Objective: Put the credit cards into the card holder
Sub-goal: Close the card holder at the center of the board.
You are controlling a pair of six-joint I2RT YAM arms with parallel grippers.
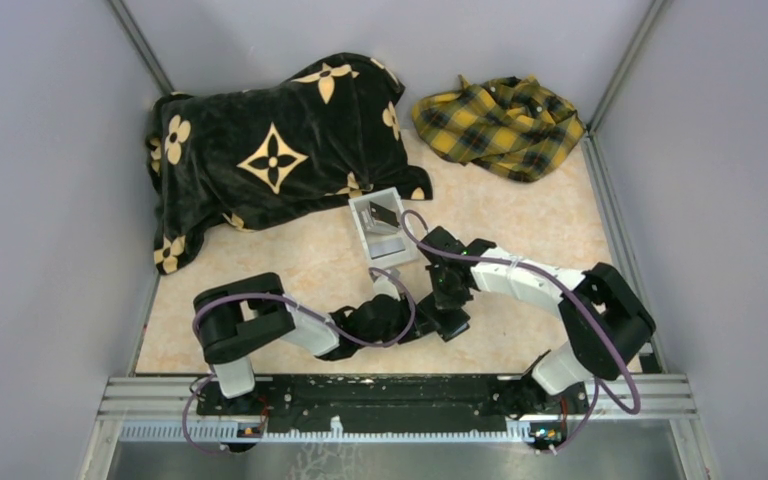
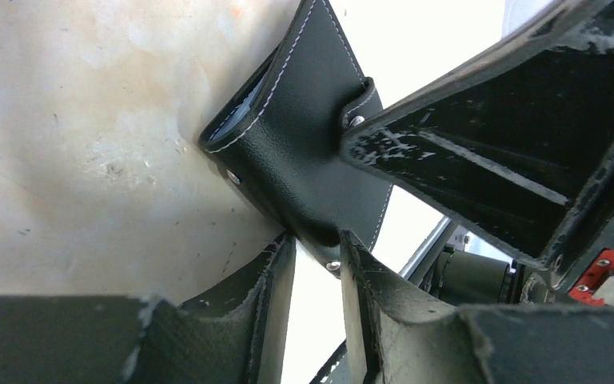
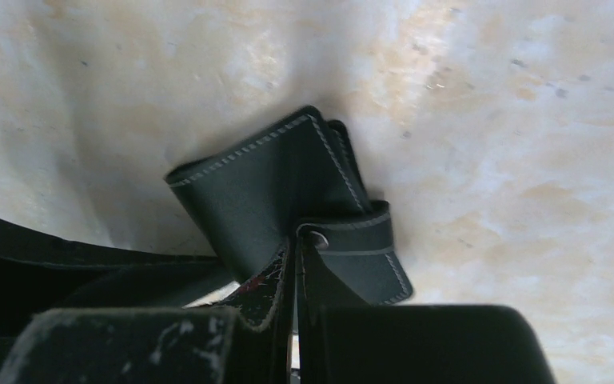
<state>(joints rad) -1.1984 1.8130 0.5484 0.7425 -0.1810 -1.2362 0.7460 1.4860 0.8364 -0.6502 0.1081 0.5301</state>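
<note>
Two grippers, one item held between them

Item: card holder (image 3: 248,192), black stitched leather, folded, held low over the pale surface (image 3: 512,160) at the near middle of the work area. Whether it touches the surface cannot be told.

Left gripper (image 2: 317,252): partly closed, clamping the folded body by its lower edge.

Right gripper (image 3: 294,258): fully closed, pinching the strap (image 3: 360,240) beside its snap stud (image 3: 317,238). Whether the snap is fastened cannot be told.

To be loaded: credit cards (image 1: 384,214), one dark and one pale visible, lying in the clear box (image 1: 362,232) just beyond the grippers, apart from the holder.

Also present: black patterned blanket (image 1: 270,150) and yellow plaid cloth (image 1: 505,125), both at the far side.

Step in hand, as judged: drawing the strap clear and opening the fold to expose the slots. No card appears loaded yet.

Handling notes:
- The left gripper serves as anchor and should hold firm and steady. A clamp across both covers would pin the fold shut, so a hold on one cover serves better.
- The right gripper should pull along the strap's length and outward, not twist it.
- Thin leather may slip from a fingertip pinch, so a slow, even pull suits.
- The opened holder is best laid flat, slots up, before either gripper goes to the box for a card
</note>
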